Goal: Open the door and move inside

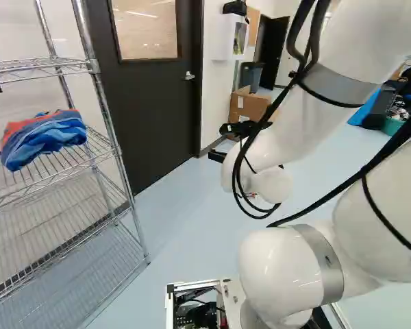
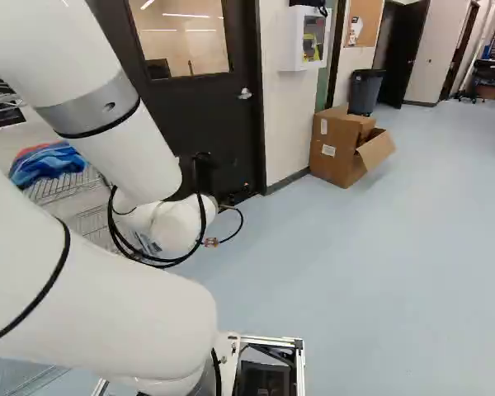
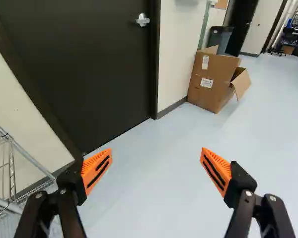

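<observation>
Beyond the arm my gripper (image 1: 220, 142) shows at the middle of the left base view, low before the wall beside the door. In the wrist view the gripper (image 3: 156, 150) stands wide open, nothing between its orange pads. The dark door (image 1: 151, 103) with a window is closed in its frame. Its silver handle (image 3: 142, 20) lies ahead of the gripper, beyond the fingertips and not touched; the right base view shows the same handle (image 2: 245, 94) near the door's right edge.
A wire shelf rack (image 1: 103, 103) holding blue and red cloth (image 1: 44, 137) stands left of the door. Right of the door are a wall box (image 2: 307, 37), an opened cardboard box (image 2: 338, 148) by the wall and a dark bin (image 2: 365, 91).
</observation>
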{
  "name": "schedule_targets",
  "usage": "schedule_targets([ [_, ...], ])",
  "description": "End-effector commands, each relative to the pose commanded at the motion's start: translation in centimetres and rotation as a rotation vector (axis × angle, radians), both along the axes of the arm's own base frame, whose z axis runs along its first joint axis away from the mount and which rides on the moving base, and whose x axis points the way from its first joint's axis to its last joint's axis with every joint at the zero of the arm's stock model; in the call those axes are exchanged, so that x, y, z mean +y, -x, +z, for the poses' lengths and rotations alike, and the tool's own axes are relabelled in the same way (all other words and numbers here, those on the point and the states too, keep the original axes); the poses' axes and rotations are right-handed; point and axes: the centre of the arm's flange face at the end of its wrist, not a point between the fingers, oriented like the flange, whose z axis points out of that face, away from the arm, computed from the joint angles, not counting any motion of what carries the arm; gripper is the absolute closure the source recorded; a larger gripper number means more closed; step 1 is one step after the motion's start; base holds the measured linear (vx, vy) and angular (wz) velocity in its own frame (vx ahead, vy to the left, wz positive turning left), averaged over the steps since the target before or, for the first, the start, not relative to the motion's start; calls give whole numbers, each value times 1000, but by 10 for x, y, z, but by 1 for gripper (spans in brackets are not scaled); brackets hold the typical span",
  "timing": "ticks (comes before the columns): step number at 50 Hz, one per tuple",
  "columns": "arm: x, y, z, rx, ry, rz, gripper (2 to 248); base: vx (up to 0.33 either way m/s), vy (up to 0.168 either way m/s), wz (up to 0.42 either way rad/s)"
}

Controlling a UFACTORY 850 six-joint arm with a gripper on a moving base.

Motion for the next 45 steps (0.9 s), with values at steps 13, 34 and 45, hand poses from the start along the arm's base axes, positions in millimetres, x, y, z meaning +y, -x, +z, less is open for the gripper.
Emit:
schedule_targets([
  [13,0,0,0,0,0,0,3,230,-45,-19],
  [34,0,0,0,0,0,0,3,229,-44,-14],
  [45,0,0,0,0,0,0,3,227,-43,-3],
])
